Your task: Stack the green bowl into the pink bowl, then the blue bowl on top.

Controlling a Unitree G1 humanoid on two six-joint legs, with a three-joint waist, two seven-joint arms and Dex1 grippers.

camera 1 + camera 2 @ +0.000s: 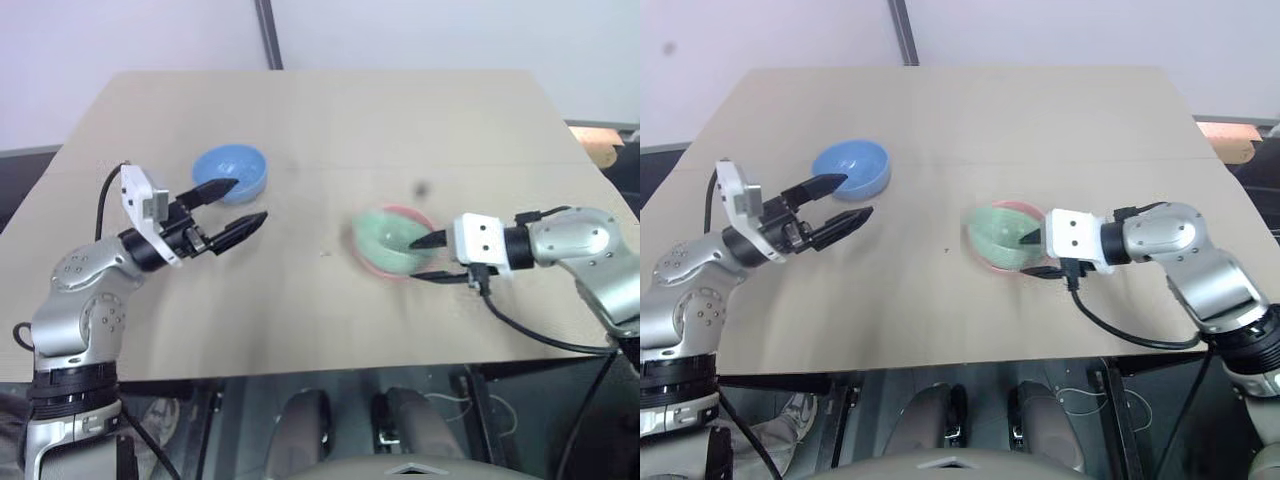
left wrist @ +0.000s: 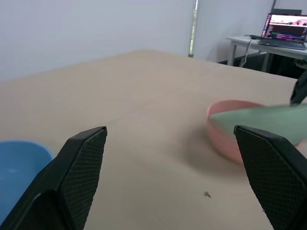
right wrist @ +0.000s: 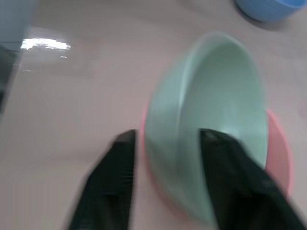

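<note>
The blue bowl (image 1: 230,172) stands upright on the tan table (image 1: 300,300) at the left. My left gripper (image 1: 250,200) hovers open just in front of it, one finger over its near rim, nothing between the fingers. At the right the green bowl (image 1: 390,237) sits tilted inside the pink bowl (image 1: 385,270), blurred. My right gripper (image 3: 168,136) straddles the green bowl's (image 3: 216,96) near wall, one finger (image 3: 105,187) outside and one inside, jaws apart. The pink bowl's rim (image 3: 278,143) shows beneath it.
The table's near edge (image 1: 330,365) runs just below both arms. Bare tabletop lies between the two bowl spots and behind them. A desk with a laptop (image 2: 292,28) stands far off beyond the table.
</note>
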